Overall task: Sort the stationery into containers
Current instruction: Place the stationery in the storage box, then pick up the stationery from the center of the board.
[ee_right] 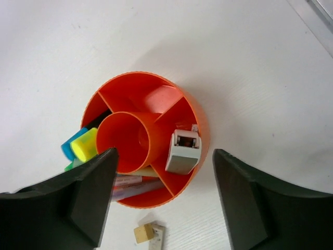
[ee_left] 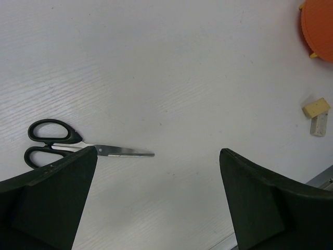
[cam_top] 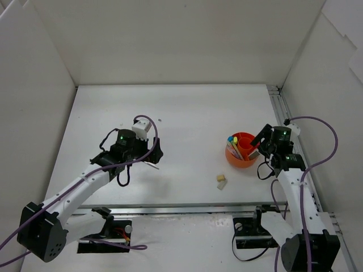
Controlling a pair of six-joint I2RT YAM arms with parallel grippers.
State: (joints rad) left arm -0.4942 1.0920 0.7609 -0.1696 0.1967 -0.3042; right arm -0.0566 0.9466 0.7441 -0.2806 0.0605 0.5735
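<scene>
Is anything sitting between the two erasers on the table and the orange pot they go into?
Nothing visible on the table: bare surface separates the erasers from the orange pot. Above the pot, though, the right gripper hangs open over it and may crowd a drop.

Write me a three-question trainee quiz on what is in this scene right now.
1. True or false: the scissors lie inside the orange pot.
2. What lies on the table beside the pot? A) two erasers B) two highlighters C) a ruler
3. Fill in: the right hand hovers over the ____.
Key: 1 false; 2 A; 3 pot.
</scene>
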